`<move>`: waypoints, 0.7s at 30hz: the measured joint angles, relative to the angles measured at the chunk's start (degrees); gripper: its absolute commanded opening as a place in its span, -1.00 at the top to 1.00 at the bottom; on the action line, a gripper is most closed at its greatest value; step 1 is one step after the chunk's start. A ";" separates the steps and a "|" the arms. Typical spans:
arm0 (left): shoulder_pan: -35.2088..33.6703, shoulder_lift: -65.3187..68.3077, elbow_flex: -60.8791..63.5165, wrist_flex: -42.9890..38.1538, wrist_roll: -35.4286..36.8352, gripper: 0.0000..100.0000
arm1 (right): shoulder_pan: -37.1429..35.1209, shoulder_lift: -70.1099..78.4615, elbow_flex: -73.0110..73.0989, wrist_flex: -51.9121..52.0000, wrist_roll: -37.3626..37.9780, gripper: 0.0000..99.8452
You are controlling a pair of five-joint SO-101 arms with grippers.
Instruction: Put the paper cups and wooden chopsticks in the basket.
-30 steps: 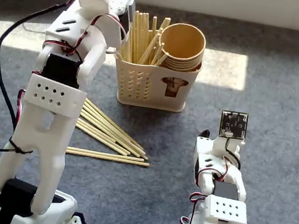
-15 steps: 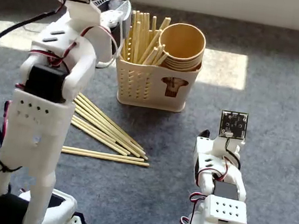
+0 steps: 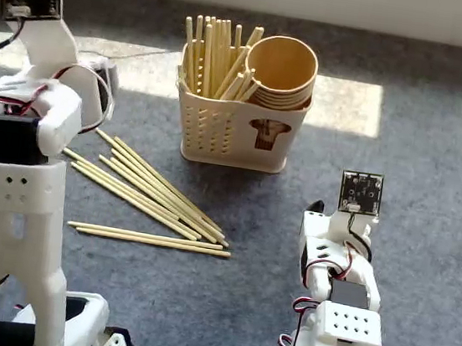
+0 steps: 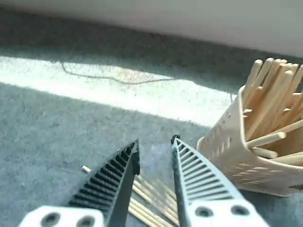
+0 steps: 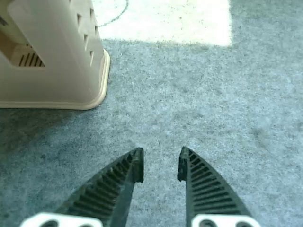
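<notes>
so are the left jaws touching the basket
Apart. In the high view a stretch of bare carpet lies between the left jaws and the basket; the left wrist view shows the open jaws short of it too.

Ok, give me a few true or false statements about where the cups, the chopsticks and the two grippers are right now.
1. The paper cups sit stacked inside the basket. True.
2. Every chopstick is in the basket. False: a bunch of loose chopsticks lies on the carpet beside it.
3. The left gripper grips a chopstick. False: it is open and empty, above the carpet.
4. The right gripper is open with nothing between its fingers. True.
</notes>
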 measured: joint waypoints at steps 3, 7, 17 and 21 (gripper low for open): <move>-3.87 0.00 1.76 3.96 0.00 0.76 | 0.00 0.00 0.00 0.00 0.00 0.73; -8.09 0.00 5.19 9.67 0.00 0.93 | 0.00 0.00 0.00 0.00 0.00 0.73; -20.57 -11.78 26.37 4.31 -6.59 0.99 | 0.62 0.00 0.00 1.93 2.02 0.73; -23.30 -20.31 40.09 -2.02 -6.77 0.99 | 0.62 0.00 -2.90 9.05 3.69 0.73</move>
